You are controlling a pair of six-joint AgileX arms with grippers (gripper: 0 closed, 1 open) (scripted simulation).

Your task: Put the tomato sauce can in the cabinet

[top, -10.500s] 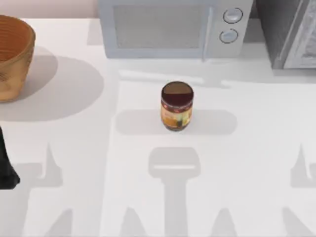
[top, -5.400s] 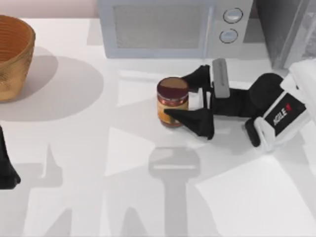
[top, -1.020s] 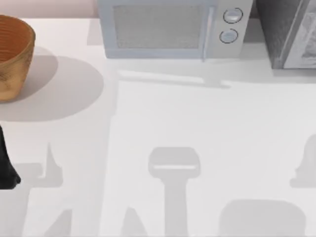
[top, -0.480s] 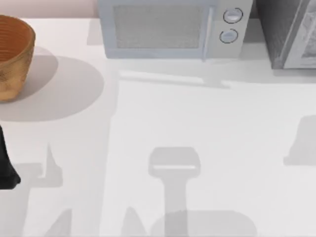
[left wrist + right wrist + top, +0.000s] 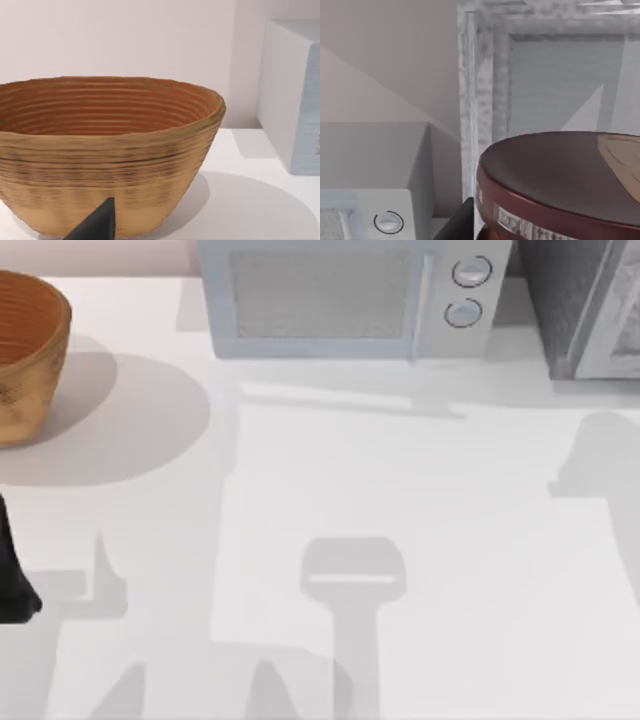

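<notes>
Can carried up before the cabinet.
Cabinet (image 5: 545,75) frame looms just ahead of the right gripper (image 5: 470,220), which holds the can (image 5: 560,185) close; it could clip the frame's edge. Left gripper (image 5: 95,227) parked by the basket (image 5: 105,150), fingers unreadable.

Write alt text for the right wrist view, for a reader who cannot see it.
The dark maroon top of the tomato sauce can looms close to the camera, with a strip of its label just below the rim. Behind it stands the grey speckled frame of the cabinet, and off to the side the pale microwave with a round knob.
</notes>
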